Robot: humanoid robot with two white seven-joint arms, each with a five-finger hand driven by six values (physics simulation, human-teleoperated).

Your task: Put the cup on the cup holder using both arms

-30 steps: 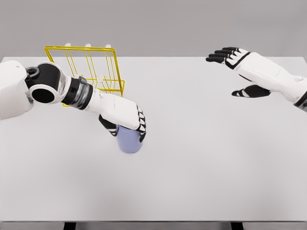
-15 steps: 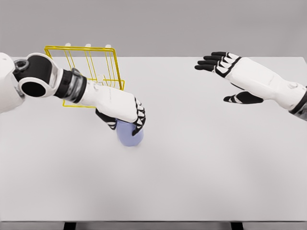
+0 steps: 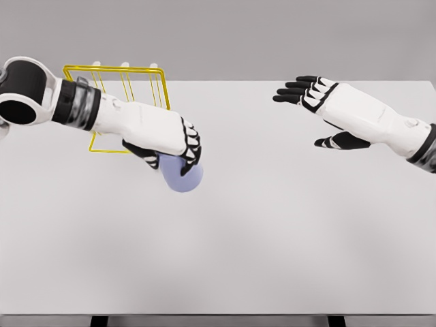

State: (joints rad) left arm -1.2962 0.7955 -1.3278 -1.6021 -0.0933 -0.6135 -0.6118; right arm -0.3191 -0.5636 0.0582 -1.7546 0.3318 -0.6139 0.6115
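Observation:
A pale lavender cup (image 3: 182, 175) hangs above the white table (image 3: 272, 225), with my left hand (image 3: 172, 151) shut on it from above. Only the cup's lower part shows below the fingers. Just behind and left of the hand stands the yellow wire cup holder (image 3: 129, 88), partly hidden by my left forearm. My right hand (image 3: 310, 109) hovers open over the table's far right, fingers spread and pointing left, well apart from the cup.
The table's front edge runs along the bottom of the view, with dark legs below it. A grey wall lies behind the table's back edge.
My left hand has lifted the cup and carried it up and back toward the holder. My right hand has drifted left and slightly down.

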